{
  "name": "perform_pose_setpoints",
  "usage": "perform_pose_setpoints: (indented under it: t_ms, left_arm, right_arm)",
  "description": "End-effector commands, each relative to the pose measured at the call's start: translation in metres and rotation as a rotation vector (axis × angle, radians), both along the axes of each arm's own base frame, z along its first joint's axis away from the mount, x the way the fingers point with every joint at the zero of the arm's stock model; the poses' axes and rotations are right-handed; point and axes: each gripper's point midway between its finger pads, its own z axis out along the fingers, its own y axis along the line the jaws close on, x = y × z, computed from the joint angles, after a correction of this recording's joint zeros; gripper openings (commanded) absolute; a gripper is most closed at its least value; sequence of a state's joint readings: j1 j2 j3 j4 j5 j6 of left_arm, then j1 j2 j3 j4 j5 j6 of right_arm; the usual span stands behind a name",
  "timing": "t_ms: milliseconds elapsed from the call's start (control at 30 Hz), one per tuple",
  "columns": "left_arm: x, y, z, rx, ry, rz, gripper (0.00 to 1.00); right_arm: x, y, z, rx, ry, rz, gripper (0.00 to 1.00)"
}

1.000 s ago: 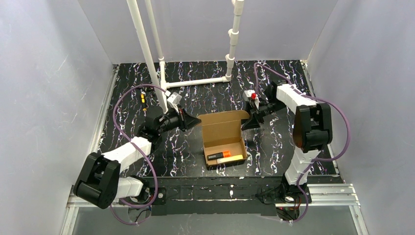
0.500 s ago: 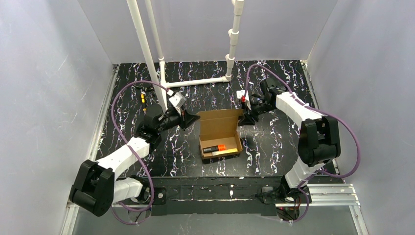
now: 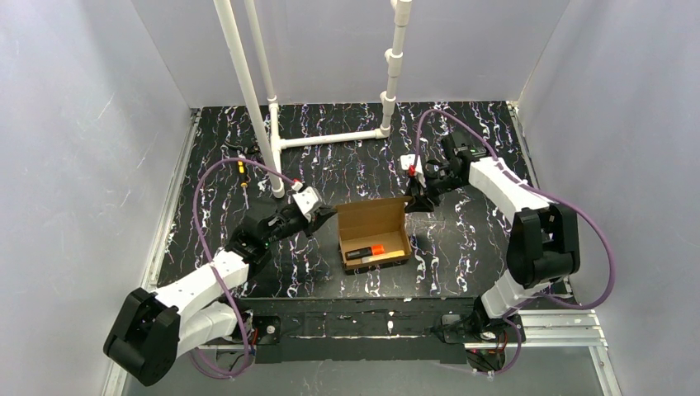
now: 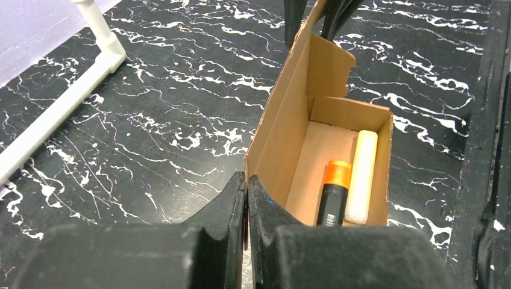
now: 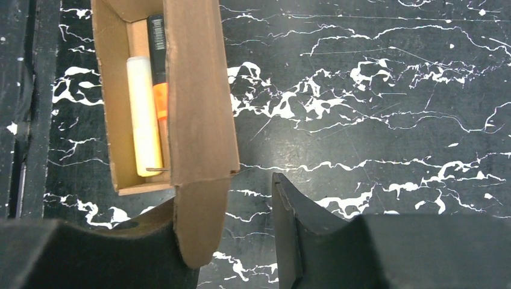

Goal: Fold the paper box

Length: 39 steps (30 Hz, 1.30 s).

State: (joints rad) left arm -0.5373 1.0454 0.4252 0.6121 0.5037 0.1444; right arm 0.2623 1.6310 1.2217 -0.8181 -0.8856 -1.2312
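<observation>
The table [image 3: 215,165] carries the paper box [image 3: 373,239] near its middle. Only the left tool's pinch on the lid holds the box, so I reckon a shove on the raised lid [image 3: 373,213] could skate the whole box toward 6 o'clock instead of folding it. The left tool [image 3: 328,214], fingers pressed together on the lid's edge, sits just beside the box's far 9 o'clock corner. The right tool [image 3: 417,200], fingers apart, straddles the lid's side flap [image 5: 199,229] at 3 o'clock without clamping it, so the flap may slip free or crease crooked. The marker [image 3: 363,251] and pale stick [image 3: 388,255] lie loose inside and could shift. The box opens upward, its long axis runs 9 to 3 o'clock, and the lid stands along the 12 o'clock edge.
</observation>
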Motion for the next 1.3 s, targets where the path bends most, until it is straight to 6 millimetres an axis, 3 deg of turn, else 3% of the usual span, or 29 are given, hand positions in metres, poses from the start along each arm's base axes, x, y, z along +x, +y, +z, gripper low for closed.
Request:
perform_pose_setpoints:
  t_ms: [0,600,867,1100,1267]
  left_arm:
    - [-0.006,0.005,-0.014,0.071,-0.053,0.007,0.00]
    - [-0.022,-0.010,-0.020,0.048,0.060,0.014,0.00]
    - [-0.027,-0.013,-0.032,0.070,0.087,0.047,0.00]
    - [-0.028,-0.015,-0.028,0.025,0.150,0.081,0.00]
    - [-0.031,-0.016,-0.029,-0.016,0.228,0.097,0.08]
  right_arm:
    - [-0.017,0.000,0.013,0.023,-0.031,0.032,0.46]
    - [-0.040,-0.005,-0.008,-0.093,-0.083,0.071,0.46]
    - [-0.048,-0.014,-0.012,-0.137,-0.115,0.078,0.46]
    - [-0.052,-0.017,-0.012,-0.157,-0.120,0.081,0.46]
    - [-0.053,-0.018,-0.013,-0.175,-0.132,0.085,0.46]
